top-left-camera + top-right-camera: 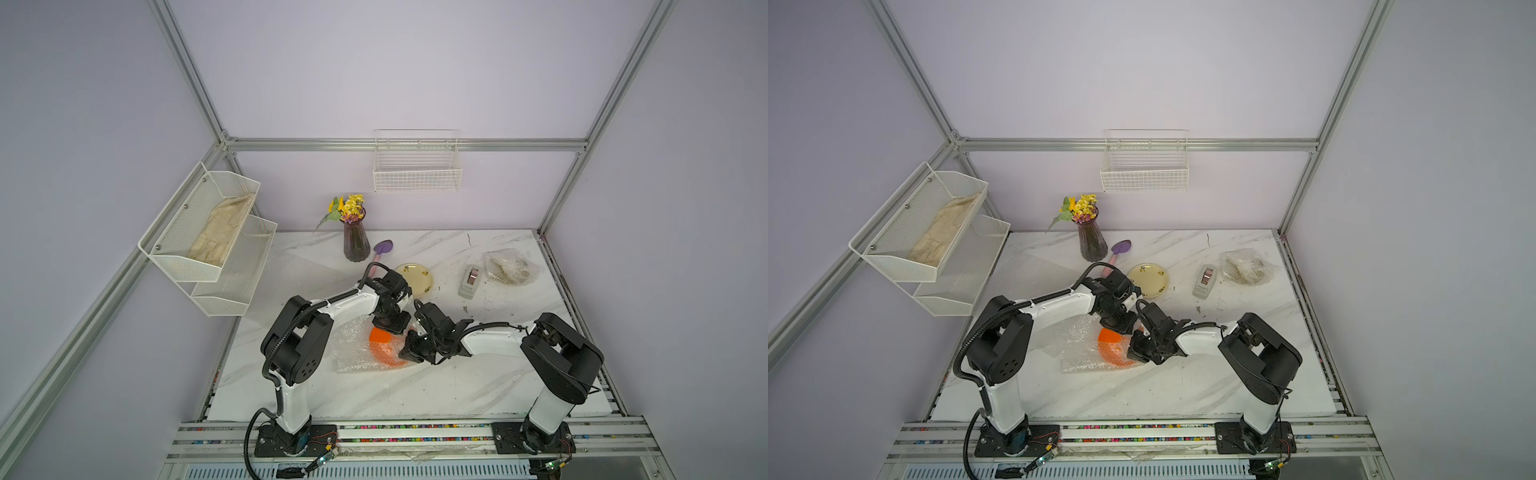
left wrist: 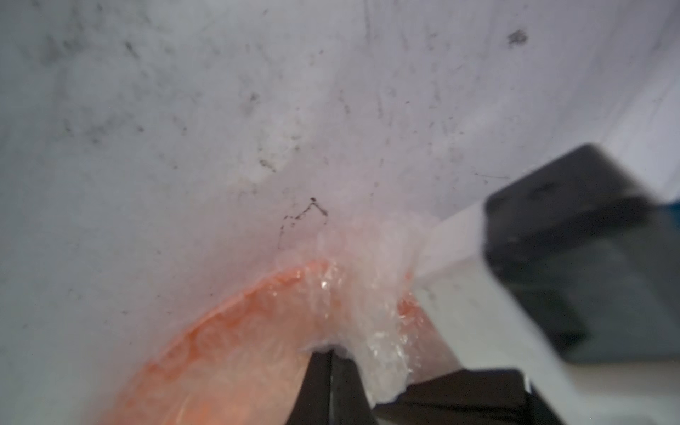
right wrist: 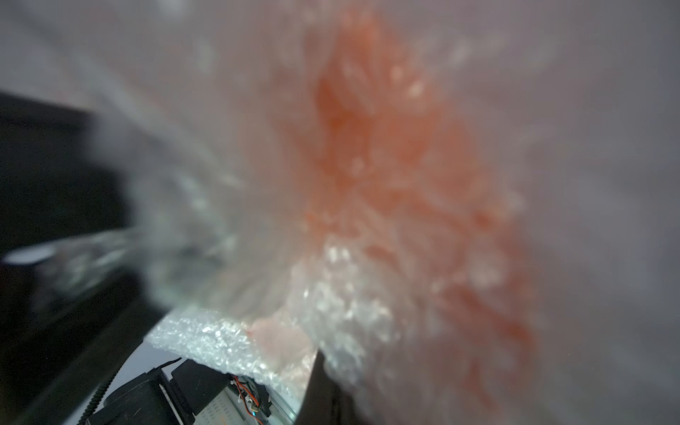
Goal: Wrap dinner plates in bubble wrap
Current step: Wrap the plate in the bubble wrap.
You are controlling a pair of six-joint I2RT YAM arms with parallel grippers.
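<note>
White marble bench (image 1: 415, 386), pale purple walls (image 1: 374, 83). Left tool (image 1: 390, 326) and right tool (image 1: 409, 352) both closed, pinching bubble wrap (image 1: 353, 347) over orange plate (image 1: 380, 336) between them. Cream plate (image 1: 417, 279) just behind left tool; grey tape holder (image 1: 469, 280) farther behind right tool.

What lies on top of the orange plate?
Bubble wrap covers the near side of the orange plate, pinched by the left tool and the right tool. Both tools hide the plate's right edge.
</note>
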